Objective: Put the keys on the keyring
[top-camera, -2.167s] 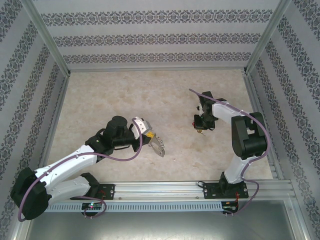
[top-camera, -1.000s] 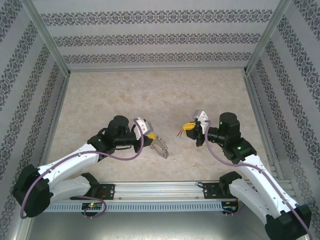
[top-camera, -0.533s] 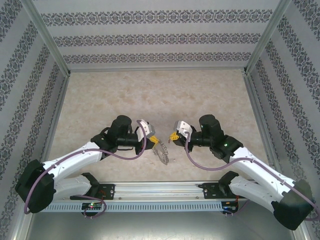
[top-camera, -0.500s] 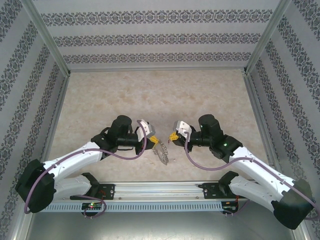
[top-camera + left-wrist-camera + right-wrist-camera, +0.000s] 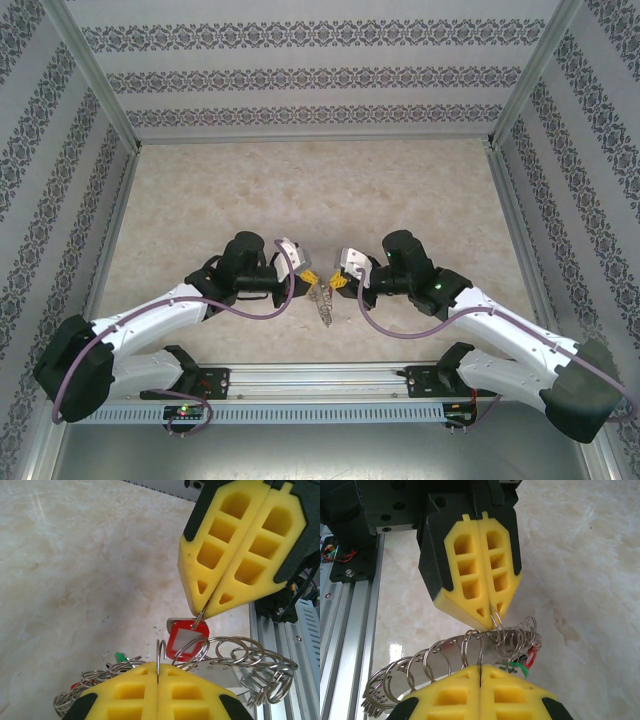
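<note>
Now that my right pincer [image 5: 339, 282] has swung in, pinching the red key [image 5: 186, 641], it meets my left pincer [image 5: 308, 278], clamped on the keyring [image 5: 323, 302] over the desk [image 5: 300, 190]; threading can begin.

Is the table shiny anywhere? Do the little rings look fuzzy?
Right wrist view: white glare on the table at the left, the keyring rings sharp. Left wrist view: the red key sharp. Top view: light even, keyring too small to make out its rings.
</note>
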Controlling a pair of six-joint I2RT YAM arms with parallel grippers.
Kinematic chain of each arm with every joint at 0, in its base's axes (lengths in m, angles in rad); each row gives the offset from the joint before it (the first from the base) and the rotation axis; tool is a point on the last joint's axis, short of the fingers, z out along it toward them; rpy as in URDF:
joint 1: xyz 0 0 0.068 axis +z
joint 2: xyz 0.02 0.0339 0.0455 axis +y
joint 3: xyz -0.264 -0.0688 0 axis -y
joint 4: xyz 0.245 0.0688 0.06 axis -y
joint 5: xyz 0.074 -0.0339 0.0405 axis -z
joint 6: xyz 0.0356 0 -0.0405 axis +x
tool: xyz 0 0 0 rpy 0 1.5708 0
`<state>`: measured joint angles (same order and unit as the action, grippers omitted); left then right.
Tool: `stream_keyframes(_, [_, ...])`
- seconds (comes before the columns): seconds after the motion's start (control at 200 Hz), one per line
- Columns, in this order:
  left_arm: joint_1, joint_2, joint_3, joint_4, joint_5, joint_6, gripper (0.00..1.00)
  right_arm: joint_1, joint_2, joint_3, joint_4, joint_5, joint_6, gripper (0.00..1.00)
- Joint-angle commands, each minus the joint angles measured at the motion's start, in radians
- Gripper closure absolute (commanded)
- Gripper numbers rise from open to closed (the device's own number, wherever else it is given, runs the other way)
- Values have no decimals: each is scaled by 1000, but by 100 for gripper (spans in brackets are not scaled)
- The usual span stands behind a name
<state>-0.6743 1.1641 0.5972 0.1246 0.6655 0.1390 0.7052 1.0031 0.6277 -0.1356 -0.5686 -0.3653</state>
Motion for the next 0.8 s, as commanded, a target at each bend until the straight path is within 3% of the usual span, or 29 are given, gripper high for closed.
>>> stream_keyframes(0.0, [-11,9,-12,85,12,-20,100,18,15,30,45,-17,7,100])
stream_keyframes(0.794, [-18,24,-36,104,8,-55,100,70,106,38,130,89,40,100])
